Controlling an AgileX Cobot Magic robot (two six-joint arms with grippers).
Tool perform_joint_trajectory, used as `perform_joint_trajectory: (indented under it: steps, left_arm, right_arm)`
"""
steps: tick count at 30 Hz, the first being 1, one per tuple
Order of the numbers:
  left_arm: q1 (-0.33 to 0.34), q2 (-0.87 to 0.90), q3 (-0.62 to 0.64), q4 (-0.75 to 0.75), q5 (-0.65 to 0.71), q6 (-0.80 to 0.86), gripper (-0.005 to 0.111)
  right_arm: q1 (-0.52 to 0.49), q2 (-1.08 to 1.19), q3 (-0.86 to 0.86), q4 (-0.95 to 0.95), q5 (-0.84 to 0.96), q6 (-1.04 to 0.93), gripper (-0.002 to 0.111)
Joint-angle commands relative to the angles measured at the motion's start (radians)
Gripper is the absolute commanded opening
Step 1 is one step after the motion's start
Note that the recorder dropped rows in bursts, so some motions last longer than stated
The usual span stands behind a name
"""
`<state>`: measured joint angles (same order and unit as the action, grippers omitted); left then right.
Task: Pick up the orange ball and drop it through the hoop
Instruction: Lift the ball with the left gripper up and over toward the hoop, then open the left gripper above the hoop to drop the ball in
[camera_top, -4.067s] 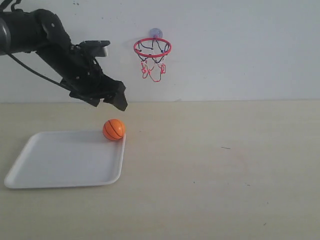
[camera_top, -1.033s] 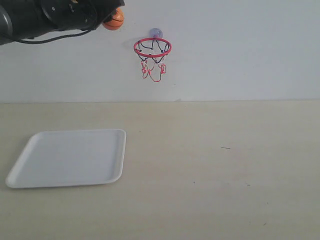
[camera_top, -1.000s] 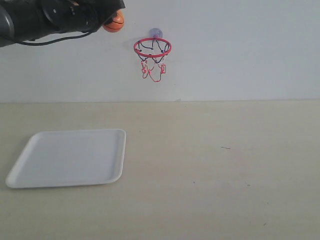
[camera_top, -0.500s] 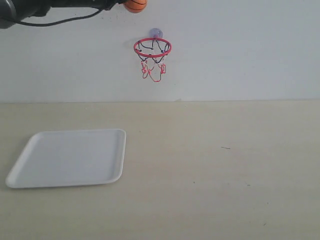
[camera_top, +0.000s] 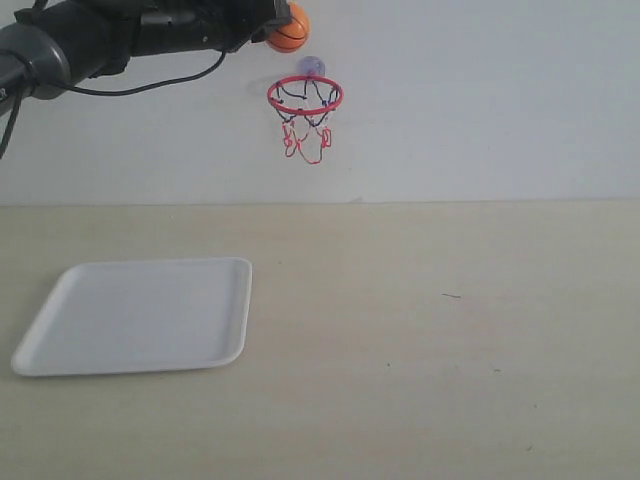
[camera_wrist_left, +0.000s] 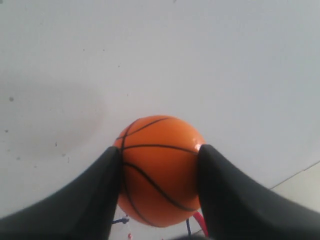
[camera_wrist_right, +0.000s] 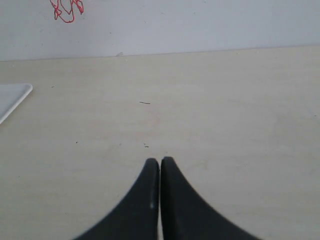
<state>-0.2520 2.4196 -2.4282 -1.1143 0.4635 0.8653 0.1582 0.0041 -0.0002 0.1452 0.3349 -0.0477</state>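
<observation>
The orange ball with black seams is held high against the white wall, just above and left of the hoop. My left gripper is shut on it; in the left wrist view the ball sits squeezed between both black fingers, with bits of the red ring and net showing just below it. The hoop's red ring, dangling red-and-black net and bluish suction cup are fixed to the wall. My right gripper is shut on nothing, low over the table, out of the exterior view.
A white tray lies on the beige table at the left, its corner also showing in the right wrist view. The net's lower end shows at that view's far edge. The wall stands right behind the hoop.
Over four seconds my left gripper took the ball off the tray's far corner and raised it. In the last second it carried the ball rightward, to just above the hoop's left side.
</observation>
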Motion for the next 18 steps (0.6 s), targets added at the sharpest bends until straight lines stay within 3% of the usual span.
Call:
perform_joint_trajectory:
  steps: [1, 12, 18]
  left_arm:
    - [0.002, 0.001, -0.008, 0.004, 0.024, 0.048, 0.004]
    - [0.002, 0.001, -0.008, -0.079, 0.100, 0.079, 0.004]
    - [0.000, 0.001, -0.008, -0.079, 0.074, 0.114, 0.004]
  right_arm:
    - [0.002, -0.004, 0.000, 0.000, -0.002, -0.003, 0.000]
    - [0.002, -0.004, 0.000, 0.000, -0.002, -0.003, 0.000]
    - [0.002, -0.004, 0.000, 0.000, -0.002, -0.003, 0.000]
